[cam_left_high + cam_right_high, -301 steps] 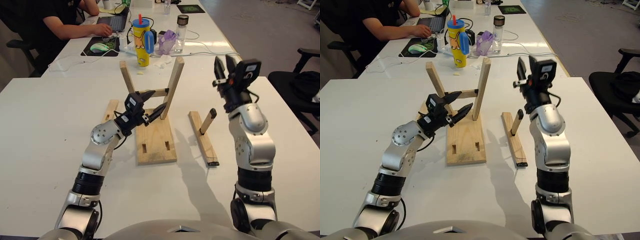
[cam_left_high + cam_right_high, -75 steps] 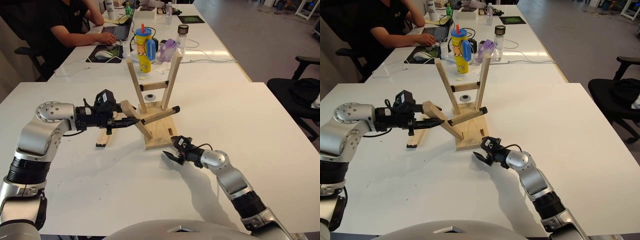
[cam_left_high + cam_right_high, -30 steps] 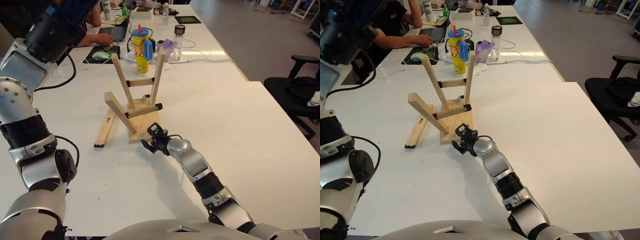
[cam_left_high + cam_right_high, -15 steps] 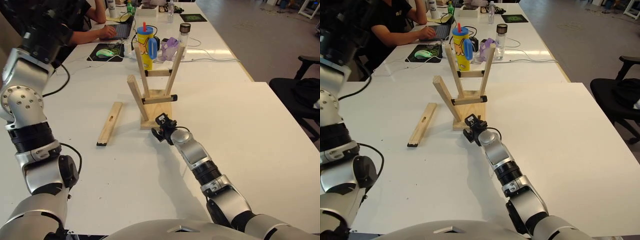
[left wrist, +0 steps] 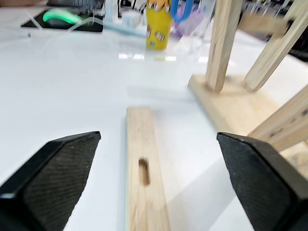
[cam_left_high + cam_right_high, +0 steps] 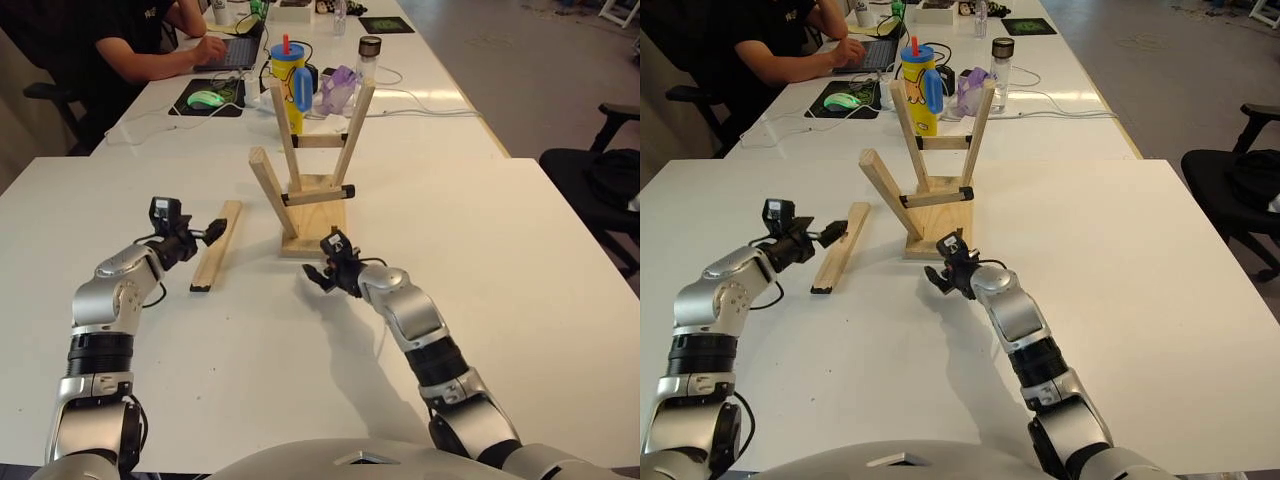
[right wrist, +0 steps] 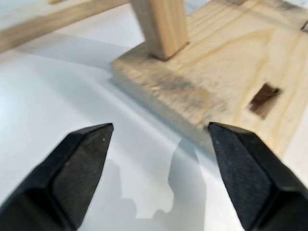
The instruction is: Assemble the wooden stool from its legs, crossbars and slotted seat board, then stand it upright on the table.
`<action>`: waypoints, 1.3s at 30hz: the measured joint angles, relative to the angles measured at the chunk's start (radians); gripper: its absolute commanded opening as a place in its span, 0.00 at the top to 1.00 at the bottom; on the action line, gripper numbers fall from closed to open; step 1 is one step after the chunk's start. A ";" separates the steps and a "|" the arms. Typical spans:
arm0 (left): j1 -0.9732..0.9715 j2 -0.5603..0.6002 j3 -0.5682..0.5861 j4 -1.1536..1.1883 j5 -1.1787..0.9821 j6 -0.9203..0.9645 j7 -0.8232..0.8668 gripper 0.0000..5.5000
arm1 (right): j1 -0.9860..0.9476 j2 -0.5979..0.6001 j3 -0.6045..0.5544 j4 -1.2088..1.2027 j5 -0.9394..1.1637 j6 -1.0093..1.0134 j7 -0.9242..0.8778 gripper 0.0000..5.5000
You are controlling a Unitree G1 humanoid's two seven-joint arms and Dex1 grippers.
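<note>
Yellow cup (image 6: 284,66), clear bottle (image 6: 369,65) — green mouse (image 6: 204,99) near laptop (image 6: 228,52).

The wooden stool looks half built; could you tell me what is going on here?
The robot is assembling it. The seat board lies flat with three legs standing in it, one tilted. The fourth leg lies loose on the table to the robot's left. The left gripper is open beside that leg; the right gripper is open at the board's near edge. Neither holds anything.
</note>
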 measured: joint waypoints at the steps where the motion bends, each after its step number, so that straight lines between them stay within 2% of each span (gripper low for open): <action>1: 0.016 0.002 -0.004 -0.016 0.020 0.018 0.013 0.18 | 0.021 -0.002 0.006 -0.042 0.015 0.027 0.009 0.34; 4: 0.057 0.001 -0.033 -0.075 0.068 0.081 0.049 0.18 | 0.072 -0.012 0.003 -0.125 0.051 0.058 0.019 0.34; 9: 0.096 -0.013 -0.065 -0.103 0.112 0.143 0.077 0.18 | 0.164 -0.026 -0.081 -0.206 0.121 -0.079 0.031 0.34; 15: 0.118 -0.022 -0.078 -0.102 0.147 0.148 0.074 0.34 | 0.157 -0.075 -0.143 -0.310 0.140 -0.236 0.037 0.34; 20: 0.117 -0.022 -0.091 -0.068 0.161 0.107 0.041 0.49 | 0.017 -0.191 -0.077 -0.091 0.074 -0.399 0.160 0.34; 26: 0.095 -0.027 -0.098 -0.016 0.169 0.062 0.021 0.62 | -0.186 -0.264 -0.034 0.348 0.024 -0.549 0.331 0.34; 33: 0.096 -0.063 -0.092 -0.032 0.185 0.060 0.028 0.62 | -0.343 -0.301 -0.044 0.628 0.035 -0.662 0.527 0.34; 39: 0.127 -0.114 -0.086 -0.068 0.184 0.050 0.035 0.62 | -0.430 -0.336 -0.032 0.751 -0.008 -0.790 0.615 0.34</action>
